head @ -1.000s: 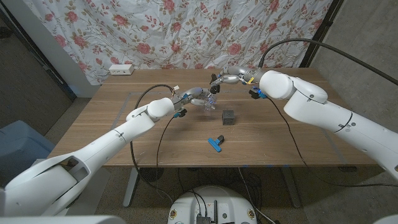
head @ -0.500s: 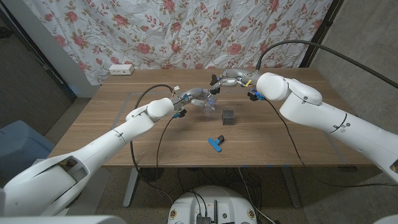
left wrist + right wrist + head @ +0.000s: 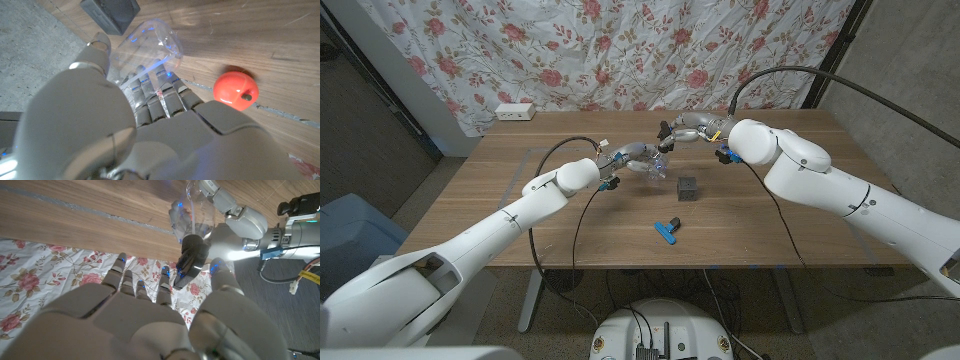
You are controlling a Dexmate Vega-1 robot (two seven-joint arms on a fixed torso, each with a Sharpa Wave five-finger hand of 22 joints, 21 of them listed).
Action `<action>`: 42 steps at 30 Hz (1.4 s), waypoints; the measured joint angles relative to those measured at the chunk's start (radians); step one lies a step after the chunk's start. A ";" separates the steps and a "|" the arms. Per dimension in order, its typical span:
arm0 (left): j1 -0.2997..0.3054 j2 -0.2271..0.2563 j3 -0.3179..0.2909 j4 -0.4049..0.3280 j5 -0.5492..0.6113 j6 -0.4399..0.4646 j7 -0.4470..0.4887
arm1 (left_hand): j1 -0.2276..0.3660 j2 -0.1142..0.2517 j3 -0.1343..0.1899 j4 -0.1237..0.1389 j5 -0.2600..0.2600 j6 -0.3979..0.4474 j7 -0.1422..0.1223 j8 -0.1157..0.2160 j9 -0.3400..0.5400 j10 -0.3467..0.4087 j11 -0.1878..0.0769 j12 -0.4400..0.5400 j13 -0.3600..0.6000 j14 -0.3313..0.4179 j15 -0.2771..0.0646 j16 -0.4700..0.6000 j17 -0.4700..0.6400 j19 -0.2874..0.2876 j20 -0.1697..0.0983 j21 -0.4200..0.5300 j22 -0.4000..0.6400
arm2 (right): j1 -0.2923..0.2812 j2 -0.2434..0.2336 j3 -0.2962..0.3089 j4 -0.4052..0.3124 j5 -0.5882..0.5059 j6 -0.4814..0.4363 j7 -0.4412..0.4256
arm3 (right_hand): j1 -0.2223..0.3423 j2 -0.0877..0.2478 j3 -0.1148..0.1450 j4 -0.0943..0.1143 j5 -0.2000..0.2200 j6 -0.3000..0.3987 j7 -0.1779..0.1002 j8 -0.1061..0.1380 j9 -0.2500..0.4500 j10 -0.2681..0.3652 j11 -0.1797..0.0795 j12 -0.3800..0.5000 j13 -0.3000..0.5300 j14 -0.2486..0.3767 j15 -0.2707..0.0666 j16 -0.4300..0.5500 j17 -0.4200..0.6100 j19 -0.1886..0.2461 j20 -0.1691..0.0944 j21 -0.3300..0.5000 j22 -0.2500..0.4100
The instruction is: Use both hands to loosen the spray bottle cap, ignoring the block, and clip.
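Note:
My left hand (image 3: 632, 155) grips a clear spray bottle (image 3: 655, 167) just above the table, behind the block. From the left wrist the bottle (image 3: 150, 45) lies tilted under the fingers of that hand (image 3: 125, 125). Its black cap (image 3: 193, 250) points toward my right hand (image 3: 150, 315), whose thumb and fingers stand on either side of it; I cannot tell if they touch. In the head view the right hand (image 3: 680, 128) reaches in from the right, to the cap (image 3: 665, 147). The left hand (image 3: 240, 220) also shows in the right wrist view, holding the bottle (image 3: 192, 210).
A dark grey block (image 3: 688, 187) sits just in front of the bottle, also seen as the block (image 3: 112, 7). A blue clip (image 3: 667, 229) lies nearer the front edge. An orange-red toy fruit rests beside the bottle. A white power strip (image 3: 515, 111) lies at the back left.
My right hand and forearm have shifted a little down, closer around the cap. The left hand and bottle stay almost where they were.

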State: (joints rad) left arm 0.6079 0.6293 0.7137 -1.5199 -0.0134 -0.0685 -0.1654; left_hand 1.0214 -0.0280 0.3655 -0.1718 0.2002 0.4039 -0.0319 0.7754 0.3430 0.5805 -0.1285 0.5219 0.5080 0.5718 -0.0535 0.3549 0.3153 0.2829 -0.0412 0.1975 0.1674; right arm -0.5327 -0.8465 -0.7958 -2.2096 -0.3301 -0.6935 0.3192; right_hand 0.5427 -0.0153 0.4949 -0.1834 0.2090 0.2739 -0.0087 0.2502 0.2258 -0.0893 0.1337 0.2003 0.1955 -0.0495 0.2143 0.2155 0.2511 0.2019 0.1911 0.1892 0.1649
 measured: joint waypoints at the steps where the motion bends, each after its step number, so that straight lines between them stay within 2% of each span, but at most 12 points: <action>1: 0.000 0.000 0.000 0.000 0.000 0.000 0.000 | 0.000 0.000 0.000 0.000 0.000 0.000 0.000 0.004 0.000 0.000 0.000 0.001 0.000 0.000 0.000 0.000 0.000 0.000 0.000 0.000 0.000 | -0.001 0.000 0.000 0.001 -0.001 0.000 -0.001 | 0.001 0.000 0.002 -0.003 0.000 0.004 -0.004 0.001 0.000 0.000 0.000 0.000 0.000 0.000 0.000 0.000 0.000 0.000 0.000 0.000 0.000; 3: 0.000 0.000 0.000 -0.001 0.000 0.002 0.000 | 0.000 0.000 0.000 0.000 0.000 0.000 0.000 0.007 0.000 0.000 0.000 0.007 0.000 0.000 0.000 0.000 0.000 0.000 0.000 0.000 0.000 | -0.003 0.001 0.000 0.002 -0.003 0.001 -0.003 | 0.017 0.004 0.008 0.003 0.000 0.008 -0.008 0.005 0.000 0.000 0.000 0.000 0.000 0.003 -0.003 0.000 0.000 0.004 -0.004 0.000 0.000; 6: 0.000 0.000 0.000 -0.001 0.000 0.004 -0.001 | 0.000 0.000 -0.001 -0.001 0.000 0.002 -0.002 0.007 0.000 0.002 0.002 0.008 0.000 0.000 0.000 0.000 0.000 0.000 0.000 0.000 0.000 | -0.008 0.001 0.000 0.005 -0.003 0.001 -0.003 | 0.037 0.010 0.013 -0.003 0.000 0.014 -0.025 0.009 0.000 0.008 -0.007 0.004 0.000 0.008 -0.006 0.000 -0.005 0.011 -0.011 0.000 0.000; 9: 0.000 -0.003 0.002 -0.001 0.000 0.005 -0.003 | 0.000 0.000 -0.005 0.003 0.000 0.006 -0.006 0.013 0.001 0.005 0.005 0.008 0.000 0.008 0.000 0.000 0.000 0.000 0.000 0.000 0.000 | -0.012 0.001 0.003 0.008 -0.009 0.014 -0.016 | 0.054 0.001 0.019 -0.003 0.000 0.015 -0.026 0.009 0.000 0.011 -0.003 0.007 0.000 0.013 -0.002 0.008 -0.005 0.016 -0.016 0.000 0.000; 12: -0.002 -0.004 0.005 -0.001 0.000 0.005 -0.007 | 0.000 0.000 -0.007 0.001 0.000 0.006 -0.006 0.013 0.003 0.005 0.005 0.009 0.000 0.011 0.000 0.000 0.000 0.000 0.000 0.000 0.000 | -0.016 0.001 0.006 0.010 -0.012 0.022 -0.021 | 0.071 0.010 0.019 -0.003 0.000 0.023 -0.041 0.013 0.004 0.015 -0.007 0.007 0.000 0.013 -0.002 0.008 -0.005 0.023 -0.016 0.000 0.000; 23: -0.015 -0.015 0.015 0.018 -0.002 0.002 -0.024 | 0.000 0.000 -0.012 0.004 0.000 0.006 -0.005 0.022 0.003 0.009 0.009 0.013 0.005 0.011 0.000 -0.004 0.000 0.000 0.000 0.000 0.000 | -0.035 -0.003 0.023 0.020 -0.030 0.053 -0.044 | 0.134 0.005 0.029 -0.001 -0.001 0.084 -0.061 0.053 0.009 0.040 -0.021 0.008 0.000 0.037 -0.013 0.008 -0.010 0.045 -0.037 0.000 0.000; 31: -0.020 -0.020 0.020 0.028 -0.004 -0.003 -0.031 | -0.012 0.012 -0.014 0.003 0.000 0.006 -0.005 0.027 0.003 0.013 0.009 0.012 0.005 0.011 0.000 -0.004 0.000 0.000 0.000 0.000 0.000 | -0.045 -0.001 0.036 0.029 -0.034 0.073 -0.049 | 0.172 0.007 0.036 -0.003 -0.004 0.116 -0.082 0.069 0.014 0.050 -0.032 0.008 0.000 0.043 -0.018 0.016 -0.010 0.049 -0.041 0.000 0.000; 37: -0.021 -0.021 0.020 0.030 -0.006 -0.005 -0.034 | -0.012 0.012 -0.014 0.003 0.000 0.005 -0.005 0.027 0.003 0.014 0.007 0.012 0.008 0.011 0.000 -0.007 0.000 0.000 0.000 0.000 0.000 | -0.048 0.002 0.045 0.036 -0.034 0.077 -0.049 | 0.187 0.020 0.040 0.001 -0.004 0.136 -0.092 0.081 0.018 0.057 -0.039 0.008 0.000 0.050 -0.025 0.016 -0.010 0.050 -0.043 0.000 0.000; 39: -0.023 -0.022 0.022 0.035 -0.007 -0.007 -0.035 | -0.012 0.012 -0.014 0.003 0.000 0.006 -0.005 0.027 0.001 0.016 0.005 0.012 0.009 0.011 0.000 -0.011 0.000 0.000 0.000 0.000 0.000 | -0.049 0.004 0.048 0.038 -0.031 0.087 -0.050 | 0.209 0.012 0.040 0.001 -0.004 0.141 -0.097 0.081 0.018 0.057 -0.039 0.008 0.000 0.050 -0.025 0.016 -0.010 0.054 -0.047 0.000 0.000; 42: -0.024 -0.023 0.023 0.038 -0.008 -0.008 -0.037 | -0.012 0.012 -0.013 0.004 0.000 0.005 -0.005 0.027 0.000 0.016 0.005 0.012 0.009 0.011 0.000 -0.015 0.000 0.000 0.000 0.000 0.000 | -0.052 0.006 0.054 0.042 -0.025 0.095 -0.050 | 0.213 0.015 0.040 0.001 -0.004 0.150 -0.106 0.090 0.018 0.063 -0.044 0.008 0.000 0.055 -0.030 0.016 -0.009 0.055 -0.048 0.000 0.000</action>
State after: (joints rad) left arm 0.5838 0.6059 0.7364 -1.4818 -0.0213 -0.0766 -0.2025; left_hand 1.0096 -0.0161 0.3522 -0.1682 0.2002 0.4093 -0.0367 0.8027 0.3431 0.5961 -0.1237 0.5343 0.5172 0.5826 -0.0536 0.3403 0.3157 0.2827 -0.0412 0.1975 0.1676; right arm -0.5846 -0.8404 -0.7421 -2.1680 -0.3548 -0.5989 0.2690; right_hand 0.7553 -0.0001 0.5346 -0.1820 0.2049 0.4236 -0.1147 0.3401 0.2442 -0.0265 0.0892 0.2078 0.1956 0.0058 0.1839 0.2312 0.2418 0.2574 0.1428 0.1892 0.1649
